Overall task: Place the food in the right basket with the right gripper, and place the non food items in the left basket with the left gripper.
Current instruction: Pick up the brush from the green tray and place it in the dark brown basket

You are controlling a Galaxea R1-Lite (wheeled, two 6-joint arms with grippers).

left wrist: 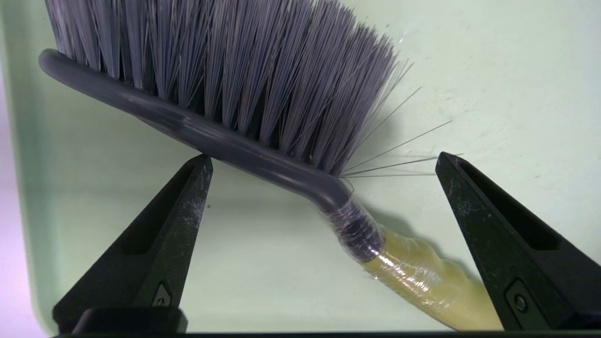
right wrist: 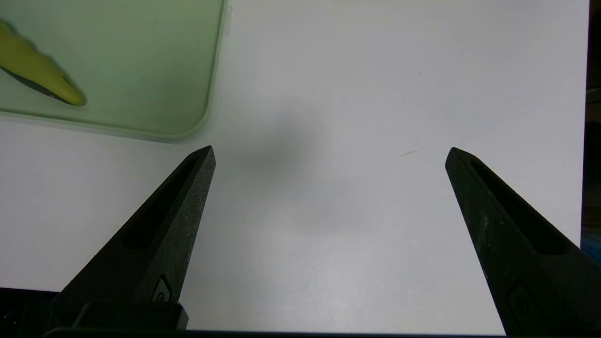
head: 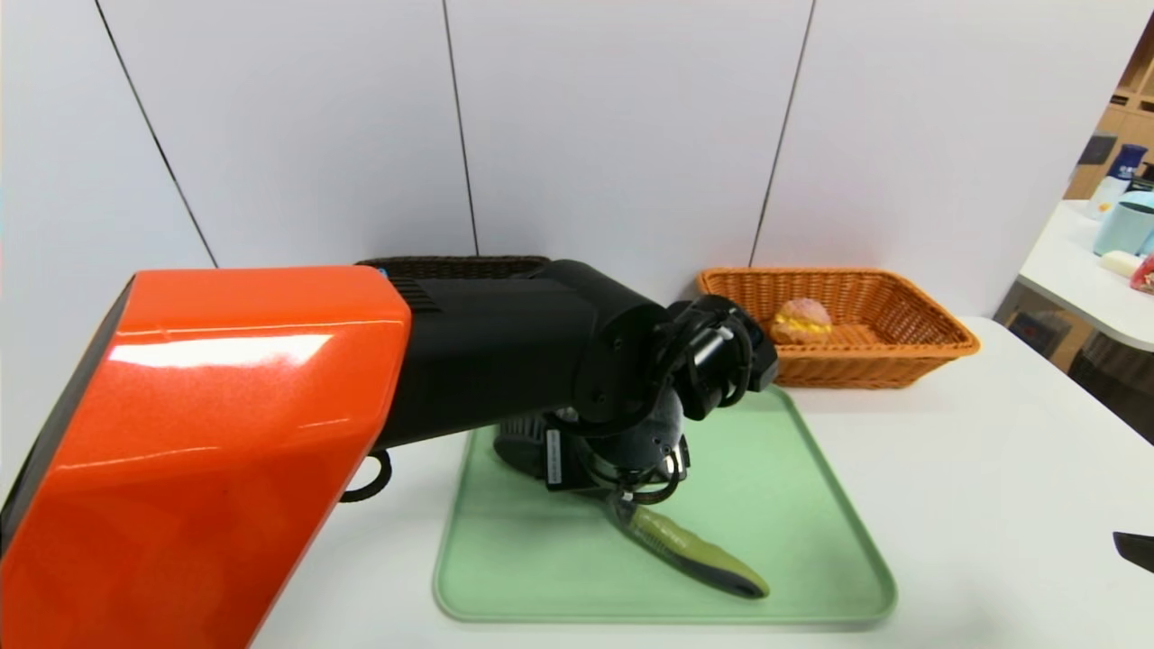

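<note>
The food, a pinkish bun with yellow filling (head: pixel 801 320), lies in the orange right basket (head: pixel 938 338). One non food item, a brush with grey bristles (left wrist: pixel 235 70) and an olive-green handle (head: pixel 690 545), lies on the green tray (head: pixel 793 505). My left gripper (left wrist: pixel 324 162) hangs low over the tray, open, straddling the brush's neck (left wrist: pixel 328 192); one fingertip (left wrist: pixel 199 169) is right beside the brush's back. The dark left basket (head: pixel 451 266) is mostly hidden behind my left arm (head: pixel 541 351). My right gripper (right wrist: pixel 331 152) stands open over bare table, holding nothing.
The white table (head: pixel 992 469) extends to the right of the tray. A side table with bottles and a cup (head: pixel 1122 225) stands at the far right. A white panelled wall (head: pixel 631 135) runs behind the baskets. The tray's corner (right wrist: pixel 188 122) shows in the right wrist view.
</note>
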